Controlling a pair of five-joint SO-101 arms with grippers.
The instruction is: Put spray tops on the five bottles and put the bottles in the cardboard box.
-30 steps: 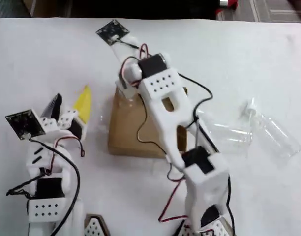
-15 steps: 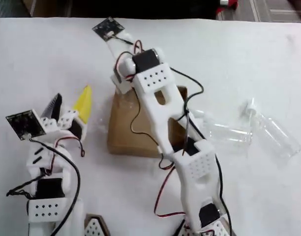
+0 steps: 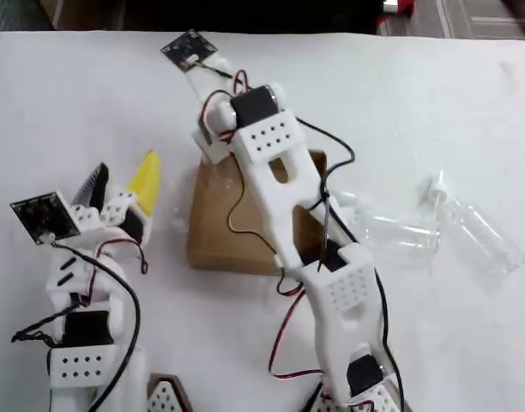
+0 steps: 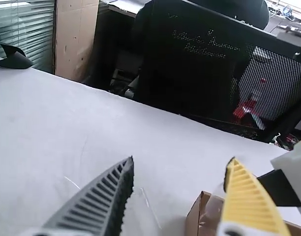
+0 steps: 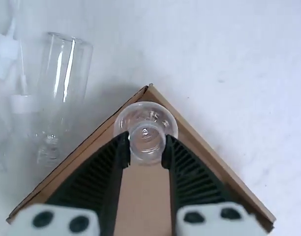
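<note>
White plastic arms (image 3: pixel 284 184), black motors (image 3: pixel 258 107), red and black cables (image 3: pixel 352 158); left gripper (image 4: pixel 180 162) has grey and yellow ribbed fingers (image 4: pixel 244 196).

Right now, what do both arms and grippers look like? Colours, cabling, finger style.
Left arm and right arm: white printed plastic, black servos, hole-patterned housings, loose red and black wires, dark camera boards at the wrists. Left gripper: one dark grey ribbed finger, one yellow. Right gripper: two black ribbed fingers on a white base.
</note>
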